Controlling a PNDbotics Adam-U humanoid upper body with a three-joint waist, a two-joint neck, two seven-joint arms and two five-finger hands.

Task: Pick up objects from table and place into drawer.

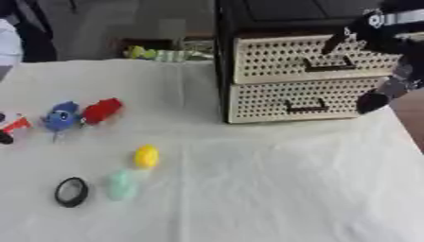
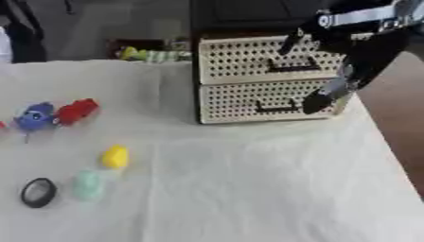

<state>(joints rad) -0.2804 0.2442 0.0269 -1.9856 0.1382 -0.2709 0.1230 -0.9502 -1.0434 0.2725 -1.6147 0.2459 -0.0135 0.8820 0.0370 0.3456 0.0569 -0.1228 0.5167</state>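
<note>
On the white cloth at the left lie a red toy (image 1: 102, 110) and a blue toy (image 1: 61, 116), touching each other. Nearer the front are a yellow egg-shaped piece (image 1: 146, 156), a pale green piece (image 1: 122, 185) and a black ring (image 1: 71, 191). A small red and white thing (image 1: 14, 125) shows at the left edge. The black drawer cabinet (image 1: 222, 71) stands at the back right, with both perforated drawers closed. My right hand (image 2: 331, 29) comes in from the upper right, open, with one finger (image 2: 290, 43) at the upper drawer's front (image 1: 273, 59) above its handle (image 1: 327, 66). My left hand's fingertips show at the left edge, by the small red and white thing.
A striped yellow-green thing (image 1: 162, 54) lies beyond the table's far edge. The table's right edge (image 2: 389, 156) runs close past the cabinet. The lower drawer (image 1: 265, 101) has its own dark handle (image 1: 304, 108).
</note>
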